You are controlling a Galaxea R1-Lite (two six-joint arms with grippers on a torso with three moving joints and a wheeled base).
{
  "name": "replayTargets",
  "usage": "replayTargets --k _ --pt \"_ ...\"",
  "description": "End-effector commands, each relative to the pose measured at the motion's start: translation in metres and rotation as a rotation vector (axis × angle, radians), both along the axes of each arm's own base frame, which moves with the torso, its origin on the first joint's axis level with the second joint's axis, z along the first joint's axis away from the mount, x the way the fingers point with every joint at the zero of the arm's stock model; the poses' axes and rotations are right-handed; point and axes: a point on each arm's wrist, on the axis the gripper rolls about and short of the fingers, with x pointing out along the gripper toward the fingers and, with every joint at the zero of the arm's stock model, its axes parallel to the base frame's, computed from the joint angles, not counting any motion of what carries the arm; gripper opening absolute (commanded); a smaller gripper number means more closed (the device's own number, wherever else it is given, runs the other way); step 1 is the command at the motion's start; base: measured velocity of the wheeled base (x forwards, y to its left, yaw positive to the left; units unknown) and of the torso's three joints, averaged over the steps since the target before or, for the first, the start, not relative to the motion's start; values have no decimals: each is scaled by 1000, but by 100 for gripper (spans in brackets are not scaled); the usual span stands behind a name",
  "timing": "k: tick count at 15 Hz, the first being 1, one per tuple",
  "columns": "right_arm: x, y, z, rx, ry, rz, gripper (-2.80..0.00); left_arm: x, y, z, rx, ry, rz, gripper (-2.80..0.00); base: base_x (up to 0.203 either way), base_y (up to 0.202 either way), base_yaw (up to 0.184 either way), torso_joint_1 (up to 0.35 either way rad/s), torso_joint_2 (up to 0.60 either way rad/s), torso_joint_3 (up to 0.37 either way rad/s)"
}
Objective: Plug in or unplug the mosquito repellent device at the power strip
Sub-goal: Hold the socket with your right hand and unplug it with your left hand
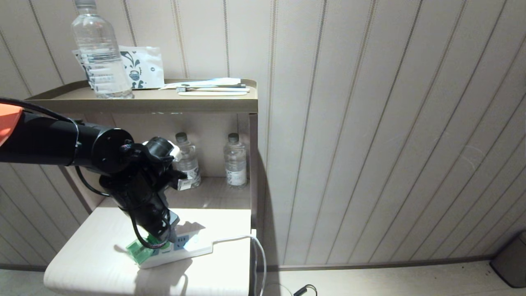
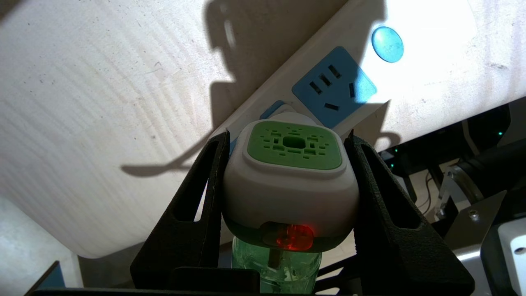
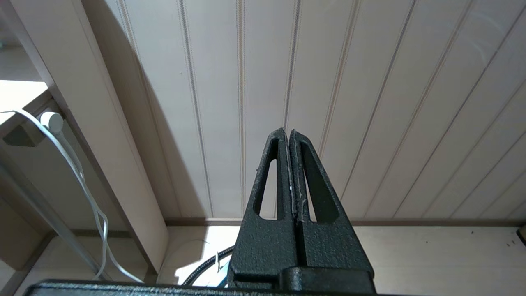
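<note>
Left wrist view first: left gripper (image 2: 289, 142) clamped on the mosquito repellent device (image 2: 289, 185), one black finger (image 2: 205, 185) pressed on each side of the white head. Green vented top facing the camera, a red light glowing low on the head, translucent green bottle poking out underneath, nearer the wrist. Seated at the power strip (image 2: 345, 70), right against a socket that's mostly covered by the head. Can't see the prongs at all, so no telling how deep it sits. Next socket along (image 2: 333, 85) free and blue, then a round blue button (image 2: 387, 38) further on. Strip lying diagonally on a pale wood-grain surface (image 2: 82, 102).

Head view: left arm reaching in from the left, left gripper (image 1: 158, 242) pointing down onto the near end of the power strip (image 1: 181, 248), a bit of green of the mosquito repellent device (image 1: 139, 250) peeking out below it. White cord (image 1: 250, 242) leaving the far end of the strip and dropping over the edge of the low table (image 1: 82, 263). Behind that, a shelf unit (image 1: 213, 105) with two small water bottles (image 1: 235, 160) inside, a big bottle (image 1: 98, 53) and a printed packet (image 1: 141, 65) on top.

Right wrist view: right gripper (image 3: 287, 133) pinched fully together, holding nothing, facing the panelled wall (image 3: 370, 102) off to the side.
</note>
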Motion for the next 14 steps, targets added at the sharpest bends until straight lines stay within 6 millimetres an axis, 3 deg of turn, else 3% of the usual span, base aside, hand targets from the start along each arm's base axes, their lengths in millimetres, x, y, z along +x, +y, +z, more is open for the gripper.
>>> replayTargets --k 1,3,5,6,8,11,14 --pt "-4 0 15 -1 -35 7 -280 -2 1 1 2 2 -2 -280 0 0 0 0 0 0" --pt "-17 1 69 -1 -113 28 -280 -2 1 3 -1 -4 -1 -280 0 0 0 0 0 0" --pt "-25 1 137 -3 -159 61 -280 -2 0 3 -1 -5 -2 -280 0 0 0 0 0 0" --pt "-13 2 167 -3 -121 95 -280 -2 0 2 -2 -3 -2 -280 0 0 0 0 0 0" --pt "30 4 207 1 -5 168 -280 -2 0 4 -6 -9 3 -280 0 0 0 0 0 0" --pt "104 16 231 6 177 355 -280 -2 0 6 -8 -13 6 -280 0 0 0 0 0 0" --pt "146 70 229 -70 304 605 -280 -2 0 8 -10 -19 11 -280 0 0 0 0 0 0"
